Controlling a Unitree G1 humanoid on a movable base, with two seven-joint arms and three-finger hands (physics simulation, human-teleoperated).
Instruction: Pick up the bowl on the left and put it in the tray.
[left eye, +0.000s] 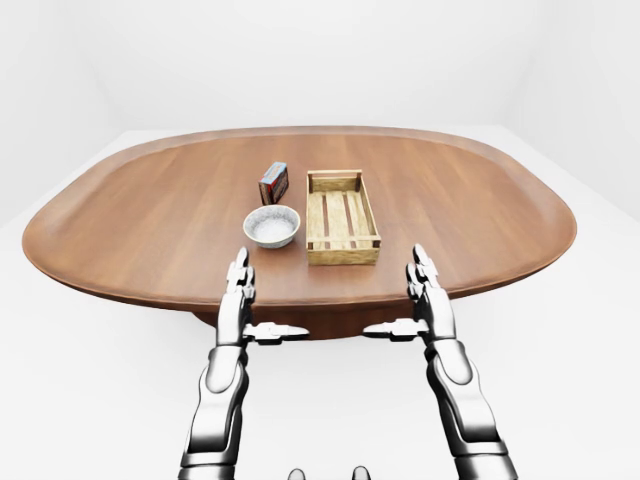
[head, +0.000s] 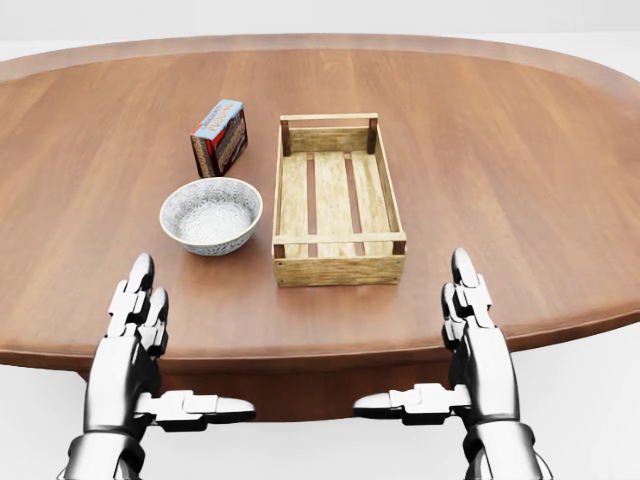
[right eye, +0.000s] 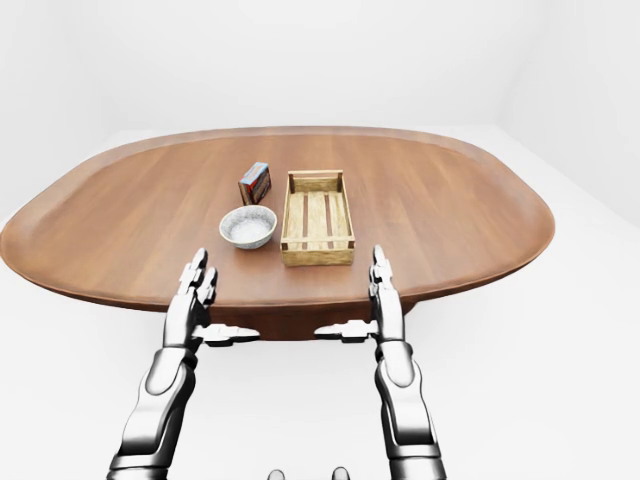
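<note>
1. A brown oval surface (head: 520, 170) carries three things close together near its middle.
2. The bowl (head: 211, 215), pale and patterned, sits upright on the surface just left of the tray (head: 340, 268) in the head view, close to it but not touching.
3. A small printed box (head: 219, 137) stands just above the bowl in that view.
4. The left hand (head: 135, 345) hangs over the surface's lower edge, below the bowl, spread wide with fingers straight and thumb pointing inward.
5. The right hand (head: 478, 345) mirrors it below the tray's right corner, equally wide and gripping nothing.
</note>
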